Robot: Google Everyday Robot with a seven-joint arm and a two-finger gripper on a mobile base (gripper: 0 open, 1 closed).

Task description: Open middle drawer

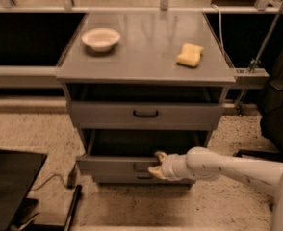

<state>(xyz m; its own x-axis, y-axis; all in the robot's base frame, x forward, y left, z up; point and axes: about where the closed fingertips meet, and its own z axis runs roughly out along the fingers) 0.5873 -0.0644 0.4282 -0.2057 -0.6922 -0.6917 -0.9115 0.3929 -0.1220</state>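
White arm (237,170) low from the right, nearly level, gripper (156,164) at its leftward tip

The cabinet top (146,57) was smooth grey metal with a dull sheen. The middle drawer (112,164) looked matt. At its handle sat the gripper (156,165), smooth pale plastic. The sponge (189,55) looked porous.

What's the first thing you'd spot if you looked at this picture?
You'd first spot the big white robot arm reaching in from the right, with its end effector at the handle of the middle drawer, which stands a little way out. Up on the cabinet top sit a white bowl at the left and a yellow sponge at the right.
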